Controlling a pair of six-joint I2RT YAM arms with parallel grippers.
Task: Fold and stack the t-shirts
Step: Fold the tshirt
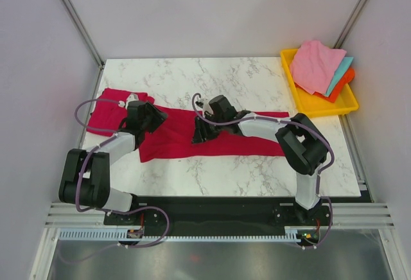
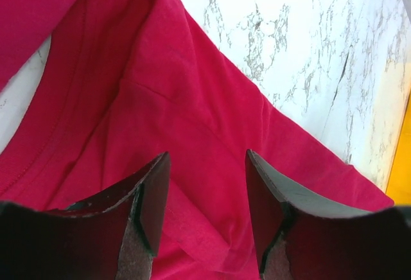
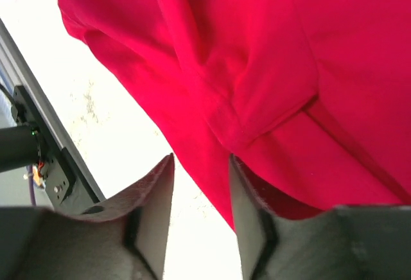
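A crimson t-shirt (image 1: 244,140) lies folded into a long strip across the middle of the marble table (image 1: 250,78). A second crimson t-shirt (image 1: 106,110) lies bunched at the left. My left gripper (image 1: 154,118) is open and low over the strip's left end. In the left wrist view (image 2: 205,158) a cloth fold (image 2: 192,216) lies between its fingers. My right gripper (image 1: 199,133) is open at the strip's near edge. In the right wrist view (image 3: 201,159) the cloth's edge (image 3: 212,164) reaches in beside the right finger (image 3: 247,203).
A yellow tray (image 1: 321,108) stands at the back right and holds pink (image 1: 314,65), teal and orange cloths. Bare marble shows behind and in front of the shirts. Grey walls and metal frame posts close in the sides.
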